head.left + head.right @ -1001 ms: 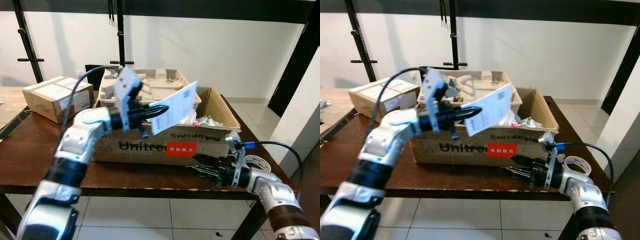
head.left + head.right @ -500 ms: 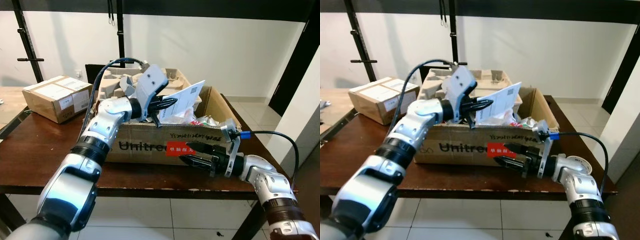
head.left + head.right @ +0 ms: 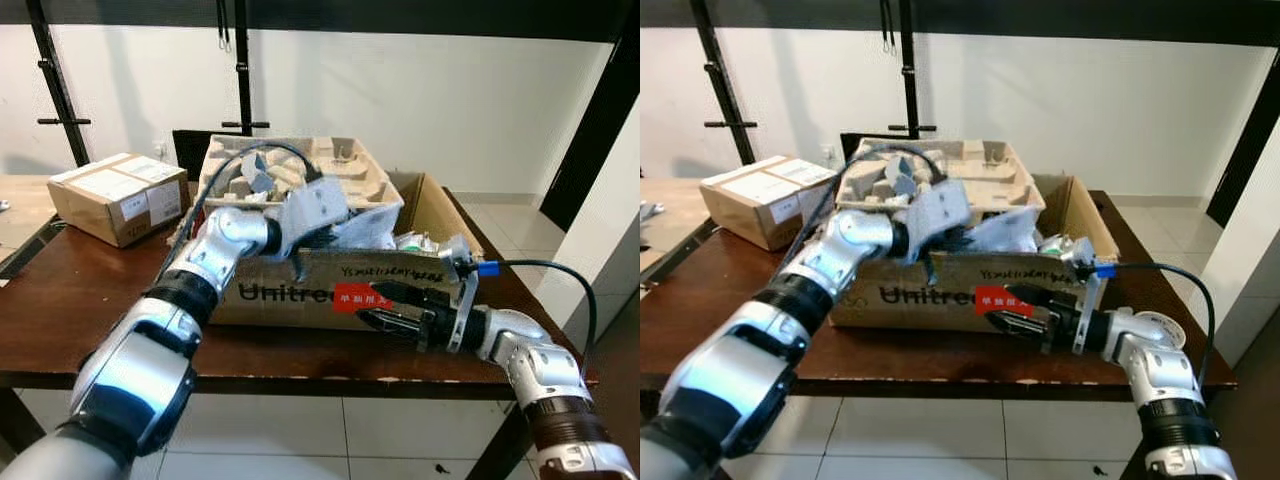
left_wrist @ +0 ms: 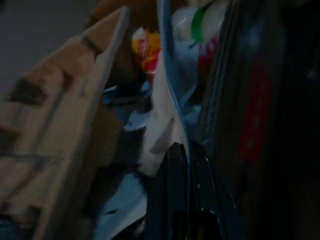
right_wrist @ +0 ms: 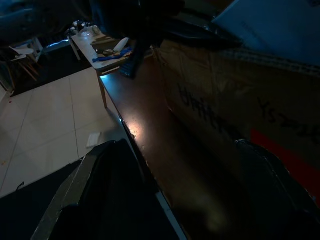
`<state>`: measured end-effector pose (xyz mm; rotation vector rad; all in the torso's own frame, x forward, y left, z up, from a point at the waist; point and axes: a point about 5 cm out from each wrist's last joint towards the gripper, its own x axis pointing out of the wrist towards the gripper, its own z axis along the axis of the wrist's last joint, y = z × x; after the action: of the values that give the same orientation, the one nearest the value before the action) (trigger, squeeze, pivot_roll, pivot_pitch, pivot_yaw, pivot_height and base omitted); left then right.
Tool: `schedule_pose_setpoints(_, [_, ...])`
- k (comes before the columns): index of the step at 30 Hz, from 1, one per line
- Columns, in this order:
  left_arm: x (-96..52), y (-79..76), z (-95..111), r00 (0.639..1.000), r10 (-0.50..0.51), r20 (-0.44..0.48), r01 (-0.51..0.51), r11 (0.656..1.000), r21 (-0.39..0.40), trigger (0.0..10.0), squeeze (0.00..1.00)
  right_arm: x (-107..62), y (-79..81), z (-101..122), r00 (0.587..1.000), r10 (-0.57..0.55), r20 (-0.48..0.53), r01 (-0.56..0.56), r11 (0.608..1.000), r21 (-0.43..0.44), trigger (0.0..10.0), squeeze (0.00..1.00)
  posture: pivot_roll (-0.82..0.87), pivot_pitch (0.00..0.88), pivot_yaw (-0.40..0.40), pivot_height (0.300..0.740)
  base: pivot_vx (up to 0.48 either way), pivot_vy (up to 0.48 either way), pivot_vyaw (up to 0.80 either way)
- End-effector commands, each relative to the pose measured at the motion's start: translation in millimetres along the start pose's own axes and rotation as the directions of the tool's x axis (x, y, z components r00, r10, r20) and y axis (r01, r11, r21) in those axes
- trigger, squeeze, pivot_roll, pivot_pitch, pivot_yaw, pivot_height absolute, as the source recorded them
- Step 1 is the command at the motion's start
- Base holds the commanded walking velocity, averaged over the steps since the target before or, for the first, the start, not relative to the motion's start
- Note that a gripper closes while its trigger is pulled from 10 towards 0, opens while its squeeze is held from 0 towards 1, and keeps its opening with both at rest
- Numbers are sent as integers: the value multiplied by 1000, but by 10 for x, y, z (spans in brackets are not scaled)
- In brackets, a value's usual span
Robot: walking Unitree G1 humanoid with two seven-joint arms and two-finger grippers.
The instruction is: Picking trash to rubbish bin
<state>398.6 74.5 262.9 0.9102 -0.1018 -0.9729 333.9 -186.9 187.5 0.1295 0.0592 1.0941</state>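
From the left eye view, the left gripper [image 3: 335, 236] reaches over the front wall of the cardboard box [image 3: 300, 285] on the dark counter [image 3: 60, 310], its jaws down among the trash with the white paper [image 3: 365, 232]. The right gripper [image 3: 385, 308] hovers in front of the box, jaws spread apart and empty. A smaller box [image 3: 115, 195] sits close beside the big one.

In the left wrist view, the jaws [image 4: 181, 165] pinch the paper's thin edge inside the box.

In the right wrist view, wide-spread fingers [image 5: 95, 200] frame the counter edge.

The left arm stretches forward, its left end effector [image 4: 182, 165] pinched closed. The right end effector [image 3: 385, 308] extends leftward, fingers spread apart.
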Motion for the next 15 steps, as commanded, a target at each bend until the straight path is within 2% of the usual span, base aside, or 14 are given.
schedule_pose_setpoints(1, [-26, 26, -84, 997, 17, -81, -12, 998, 57, 10000, 0, -12, 9, -9, 1000, -4, -4, 4, 1000, 2, 10000, 0, 31, 0, 0, 740, 0, 0, 0])
schedule_pose_setpoints(2, [-29, 53, -96, 993, 58, -102, -47, 994, 100, 10000, 0, -9, 3, -7, 1000, -8, -4, 8, 1000, -1, 10000, 0, 34, 0, -1, 740, 0, 0, 0])
schedule_pose_setpoints(3, [-29, 53, -96, 993, 58, -102, -47, 994, 100, 10000, 0, -9, 3, -7, 1000, -8, -4, 8, 1000, -1, 10000, 0, 34, 0, -1, 740, 0, 0, 0])
schedule_pose_setpoints(4, [-33, 76, -99, 990, 91, -110, -76, 988, 134, 10000, 0, -7, -1, -5, 1000, -10, -4, 10, 1000, -3, 10000, 0, 34, 0, -1, 740, 0, 0, 0])
schedule_pose_setpoints(7, [-39, 66, -143, 985, 91, -144, -66, 984, 166, 10000, 0, -2, -2, -1, 1000, -10, -3, 10, 1000, -3, 10000, 0, 35, 0, 0, 740, 0, 0, 0])
schedule_pose_setpoints(10, [-40, 42, -176, 984, 69, -164, -41, 985, 169, 10000, 0, 0, -1, 0, 1000, -10, -2, 10, 1000, -3, 10000, 0, 35, 0, 2, 740, 0, 0, 0])
schedule_pose_setpoints(12, [-47, -10, -243, 981, 19, -193, 9, 990, 139, 10000, 0, 7, 1, 3, 1000, -10, -1, 10, 1000, -4, 10000, 0, 35, 0, 1, 740, 0, 0, 0])
schedule_pose_setpoints(13, [-49, -17, -259, 981, 11, -195, 13, 993, 121, 10000, 110, 8, 1, 5, 1000, -11, -1, 11, 1000, -4, 10000, 0, 35, 0, -1, 740, 0, 0, 0])
schedule_pose_setpoints(14, [-49, -17, -259, 981, 11, -195, 13, 993, 121, 10000, 110, 8, 1, 5, 1000, -11, -1, 11, 1000, -4, 10000, 0, 35, 0, -1, 740, 0, 0, 0])
schedule_pose_setpoints(15, [-49, -3, -253, 982, 23, -185, -4, 995, 103, 10000, 882, 9, -1, 7, 1000, -12, -1, 12, 1000, -4, 10000, 0, 36, 0, -3, 740, 0, 0, 0])
